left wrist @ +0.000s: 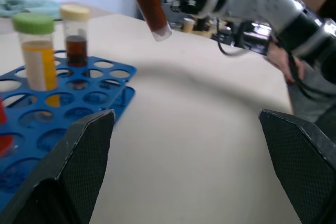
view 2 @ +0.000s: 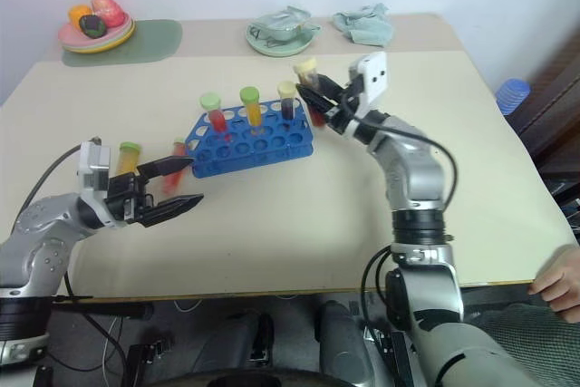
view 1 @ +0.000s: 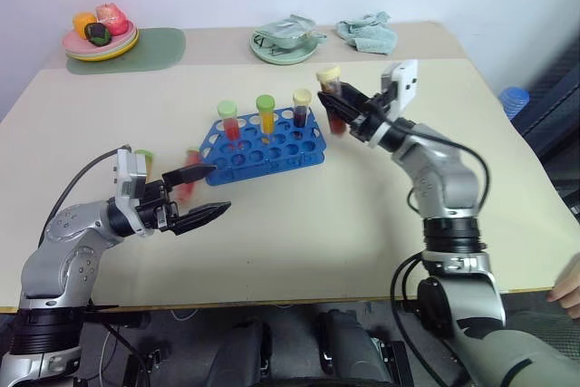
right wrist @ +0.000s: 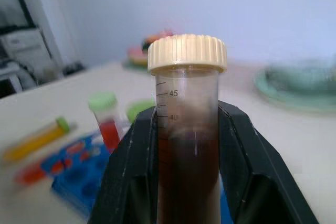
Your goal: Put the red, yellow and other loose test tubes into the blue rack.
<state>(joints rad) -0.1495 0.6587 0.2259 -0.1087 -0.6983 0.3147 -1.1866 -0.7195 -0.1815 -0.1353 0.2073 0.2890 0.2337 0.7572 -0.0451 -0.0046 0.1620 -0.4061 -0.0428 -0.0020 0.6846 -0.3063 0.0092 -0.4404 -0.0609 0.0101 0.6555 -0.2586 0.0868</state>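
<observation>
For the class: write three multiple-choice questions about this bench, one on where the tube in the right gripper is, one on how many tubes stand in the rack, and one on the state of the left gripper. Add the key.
1. Where is the dark tube that the right gripper holds?
A. Lying on the table
B. In the air by the rack's right end
C. Standing in the rack

2. How many tubes stand in the rack?
A. One
B. Two
C. Three

3. How is the left gripper?
A. Open and empty
B. Shut on a tube
C. Shut on a cloth

Key:
1 B: the right gripper holds the dark tube clear of the table, beside the rack.
2 C: the standing tubes are one red, one yellow and one dark.
3 A: the left gripper has its fingers spread with nothing gripped.
</observation>
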